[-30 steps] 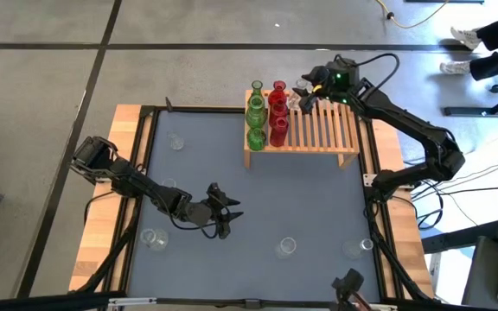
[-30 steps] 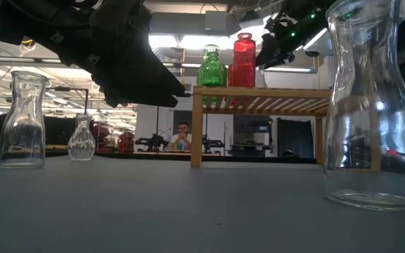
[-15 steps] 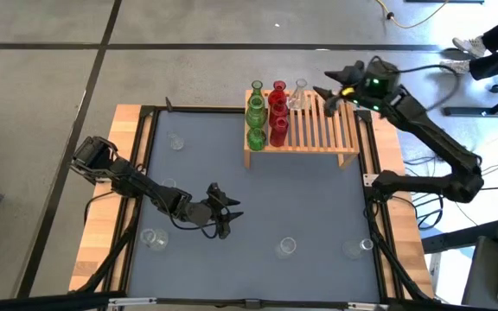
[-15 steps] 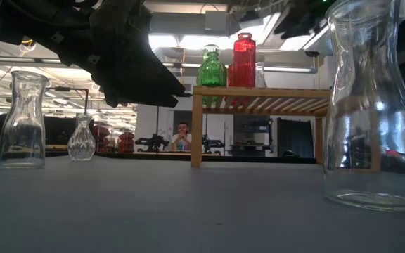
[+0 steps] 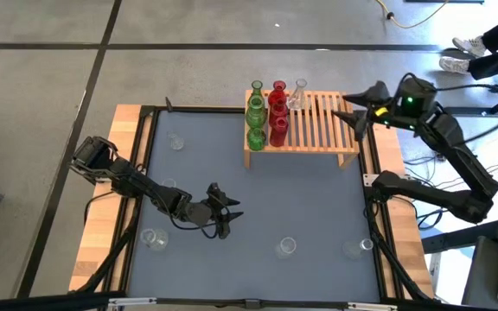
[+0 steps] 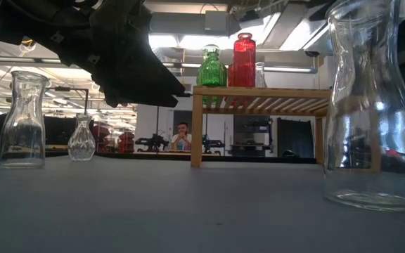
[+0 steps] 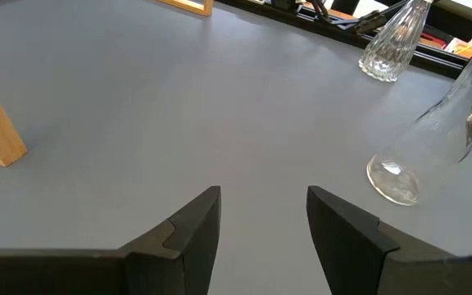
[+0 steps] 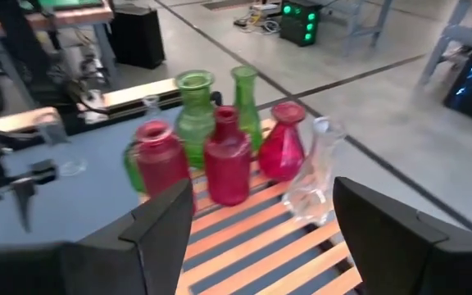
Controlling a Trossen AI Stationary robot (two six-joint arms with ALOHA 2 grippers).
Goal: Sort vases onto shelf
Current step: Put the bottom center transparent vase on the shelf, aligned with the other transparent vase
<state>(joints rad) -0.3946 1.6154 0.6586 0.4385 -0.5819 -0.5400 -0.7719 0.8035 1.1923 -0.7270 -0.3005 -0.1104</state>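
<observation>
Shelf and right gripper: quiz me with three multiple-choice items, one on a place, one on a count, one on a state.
1. Where is the clear vase nearest the right gripper?
A. On the shelf, beside the red vases
B. Lying on the mat under the left gripper
C. Held in the right gripper

2. How many red vases stand on the shelf?
A. One
B. Three
C. Five

3. What state is the right gripper in?
A. Shut on a green vase
B. Shut on the clear vase
C. Open and holding nothing

Answers: 1 A, the clear vase stands upright on the slats of the shelf next to the red vases. 2 B, the right wrist view shows three red ones among the green. 3 C, the right gripper has its fingers spread wide with nothing between them.
</observation>
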